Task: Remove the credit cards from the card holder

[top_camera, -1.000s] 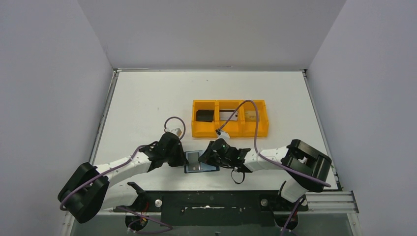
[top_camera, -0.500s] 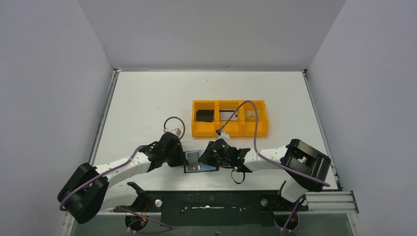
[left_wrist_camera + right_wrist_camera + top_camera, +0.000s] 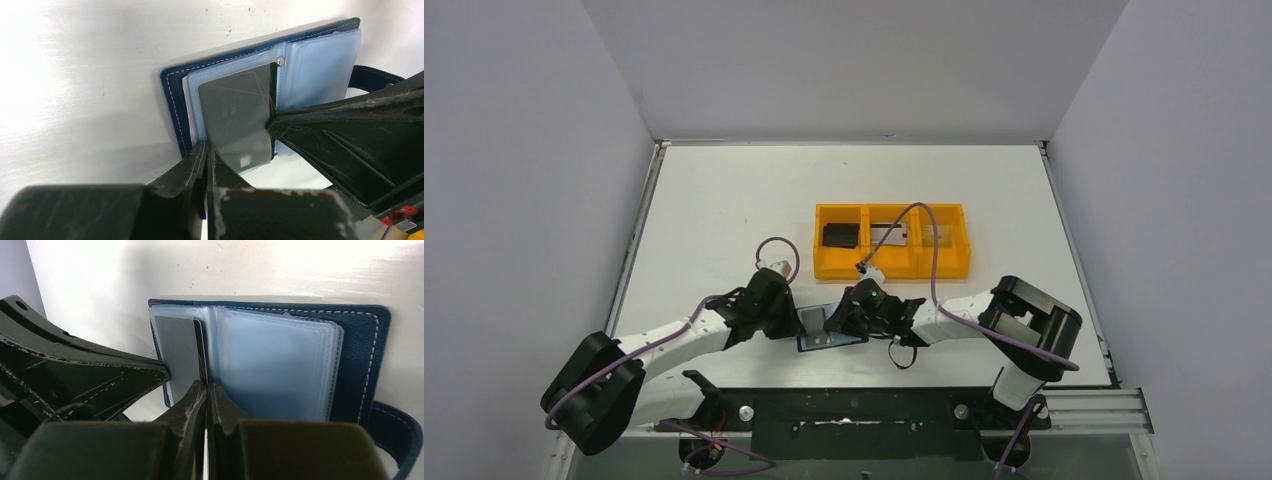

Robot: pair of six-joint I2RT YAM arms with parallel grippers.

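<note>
Mid-extraction, by the look of it: working a silver-grey credit card [image 3: 235,120] out of its clear sleeve.

Near: black frame rail [image 3: 854,405] right in front of the work spot. Just far of it, a dark navy-blue bifold card holder [image 3: 172,105] lying open on the white table [image 3: 724,220], between the two arms. Grey card skewed over the left-hand pocket, seemingly part-way out.

Left gripper [image 3: 206,150]: fingers pressed together, tip at the card's near-left edge. Right gripper [image 3: 206,386]: fingers likewise closed tight, tips at the card's right edge by the spine. Cannot tell whether either pair actually nips the card or only pushes on it.

Next, probably: get a true pinch on a free card edge with the right, pin the holder with the left, draw straight out of the sleeve. Thin card, slick plastic, so likely to slip or drag the holder along.

Room: very tight between the two grippers over the holder. Open table to the left and far left.

Far: orange three-compartment plastic tray [image 3: 891,270], well apart from the holder, holding a black card [image 3: 840,235], a silver card [image 3: 889,233] and a gold-tan card [image 3: 936,235], one per compartment. Purple cable [image 3: 913,206] arching over the tray, worth minding on the carry.
</note>
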